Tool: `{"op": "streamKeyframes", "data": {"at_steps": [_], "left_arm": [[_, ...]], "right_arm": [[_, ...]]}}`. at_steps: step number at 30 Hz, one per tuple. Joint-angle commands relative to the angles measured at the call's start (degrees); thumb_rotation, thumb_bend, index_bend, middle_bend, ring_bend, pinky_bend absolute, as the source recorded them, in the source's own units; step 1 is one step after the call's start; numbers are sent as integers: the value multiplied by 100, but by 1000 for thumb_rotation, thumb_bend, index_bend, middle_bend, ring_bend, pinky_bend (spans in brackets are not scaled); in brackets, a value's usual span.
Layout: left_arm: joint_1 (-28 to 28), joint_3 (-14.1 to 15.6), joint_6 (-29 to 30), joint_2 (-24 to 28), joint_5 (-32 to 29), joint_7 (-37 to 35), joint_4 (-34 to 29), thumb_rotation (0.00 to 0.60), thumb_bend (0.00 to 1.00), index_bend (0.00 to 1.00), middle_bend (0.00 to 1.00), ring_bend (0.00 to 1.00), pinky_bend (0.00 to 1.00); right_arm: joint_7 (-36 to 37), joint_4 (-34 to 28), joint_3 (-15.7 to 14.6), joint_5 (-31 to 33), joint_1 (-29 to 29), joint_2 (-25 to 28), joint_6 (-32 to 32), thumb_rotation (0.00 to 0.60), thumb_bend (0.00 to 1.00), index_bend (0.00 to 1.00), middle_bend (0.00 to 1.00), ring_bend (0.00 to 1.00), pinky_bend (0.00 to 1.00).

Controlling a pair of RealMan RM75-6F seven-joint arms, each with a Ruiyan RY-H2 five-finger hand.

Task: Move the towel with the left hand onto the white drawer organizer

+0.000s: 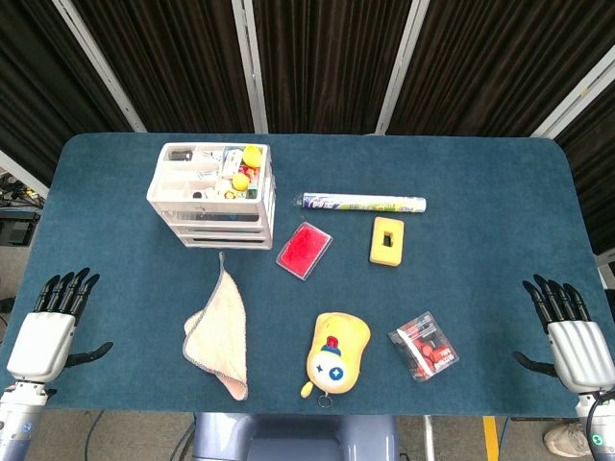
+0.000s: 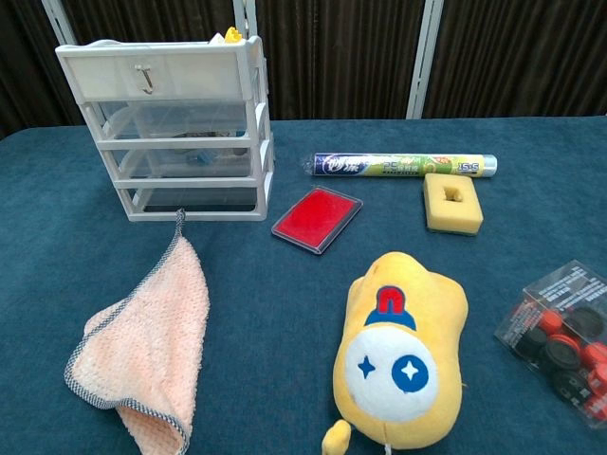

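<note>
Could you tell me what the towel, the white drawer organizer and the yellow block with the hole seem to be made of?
Towel: soft pink fabric, probably terry or microfibre, with a fuzzy nap and dark stitched edging.
White drawer organizer: rigid plastic, with a smooth white frame and translucent drawers that show their contents.
Yellow block: likely foam or sponge, with a matte, slightly porous surface and rounded edges.

Chest view: neither hand shows; clear box of red and black pieces cut by right edge. Organizer top-tray contents too small to identify.
</note>
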Motion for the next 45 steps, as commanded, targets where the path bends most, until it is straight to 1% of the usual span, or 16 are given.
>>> {"op": "streamKeyframes", "data": {"at_steps": [1, 16, 24, 27, 30, 34, 38, 40, 45], "left_arm": [[0, 0, -1, 0, 2, 0, 2, 528, 35, 0, 0, 0, 0], [-3, 4, -7, -13, 21, -11, 15, 527, 35, 0, 0, 0, 0], [-30, 73, -53, -19, 151, -17, -1, 531, 39, 0, 0, 0, 0], [-73, 119, -148, -30, 208, 28, -85, 531, 44, 0, 0, 0, 0], [-141, 154, -378, -41, 104, 120, -328, 533, 54, 3, 0, 0, 6], [-297, 153, -703, -119, 2, 452, -662, 537, 57, 54, 0, 0, 61], [-459, 121, -963, -349, -67, 899, -765, 538, 55, 73, 0, 0, 76], [-559, 104, -1187, -489, -239, 1187, -827, 535, 56, 73, 0, 0, 77], [-830, -16, -1708, -856, -890, 1939, -975, 536, 56, 72, 0, 0, 77]], "right_arm": [[4, 2, -1, 0, -1, 1, -1, 600, 9, 0, 0, 0, 0], [-21, -10, 1, 1, 6, -6, -12, 600, 9, 0, 0, 0, 0], [-35, -16, 9, 44, 8, -8, -36, 600, 8, 0, 0, 0, 0], [-13, -12, 17, 79, 5, -1, -50, 600, 9, 0, 0, 0, 0], [11, -24, 12, 59, -1, 13, -32, 600, 10, 0, 0, 0, 0], [-21, -21, -2, 17, -9, 1, -4, 600, 9, 0, 0, 0, 0], [-1, -32, 9, 54, -17, 6, -7, 600, 9, 0, 0, 0, 0], [21, -36, 10, 64, -16, 15, -17, 600, 9, 0, 0, 0, 0], [43, -17, 7, 54, -6, 14, -33, 600, 9, 0, 0, 0, 0]]}}
